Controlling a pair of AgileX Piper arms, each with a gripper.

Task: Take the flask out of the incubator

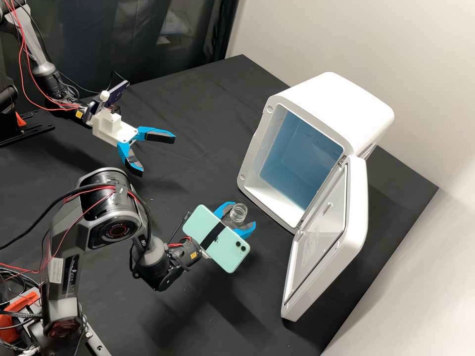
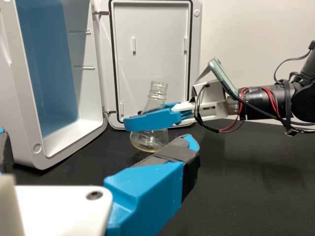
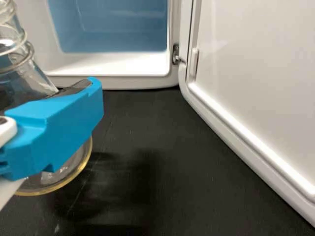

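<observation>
A clear glass conical flask [image 1: 238,211] is held above the black bench just in front of the white incubator [image 1: 341,106], outside its blue chamber. My right gripper [image 1: 237,218] is shut on the flask, one blue finger on each side of its body. The left wrist view shows the flask [image 2: 156,96] leaning slightly, with a blue finger [image 2: 152,117] across it. In the right wrist view the flask [image 3: 22,81] sits behind my own finger [image 3: 54,123], its base a little above the bench. My left gripper [image 1: 155,155] hangs open and holds nothing, well to the left of the flask.
The incubator door [image 1: 329,232] is swung fully open to the right of the flask, hinged at the chamber's near corner. A mint-green phone [image 1: 217,238] is strapped on the right wrist. Cables and arm bases crowd the bench's left edge.
</observation>
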